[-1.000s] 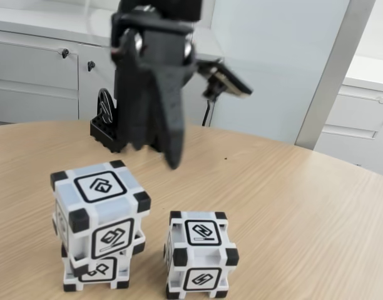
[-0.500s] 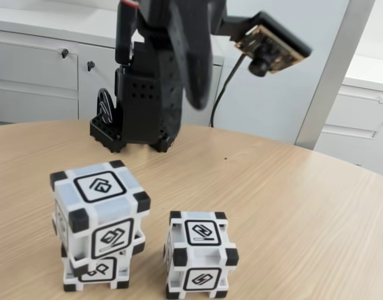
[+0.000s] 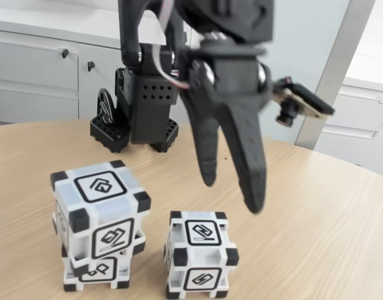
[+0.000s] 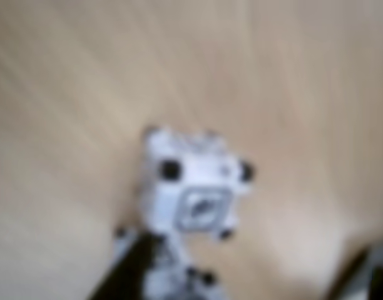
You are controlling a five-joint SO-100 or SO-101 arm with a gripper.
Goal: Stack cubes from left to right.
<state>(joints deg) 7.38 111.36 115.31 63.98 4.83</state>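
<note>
The jaws (image 3: 232,195) are held apart and empty above the tabletop (image 3: 316,225), with the single cube (image 3: 199,253) just below them and the two-cube stack (image 3: 99,224) lower left.

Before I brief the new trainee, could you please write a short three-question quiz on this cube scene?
1. True or false: in the fixed view, the pincer is shut on a cube.
2. How many cubes make up the stack at the left of the fixed view?
3. Over the wooden table, the open pincer hangs nearest which: (a) the stack, (b) the single cube, (c) the cabinets?

Key
1. False: its fingers are spread and hold nothing.
2. Two, one on top of the other.
3. (b), above it and slightly right.
</note>
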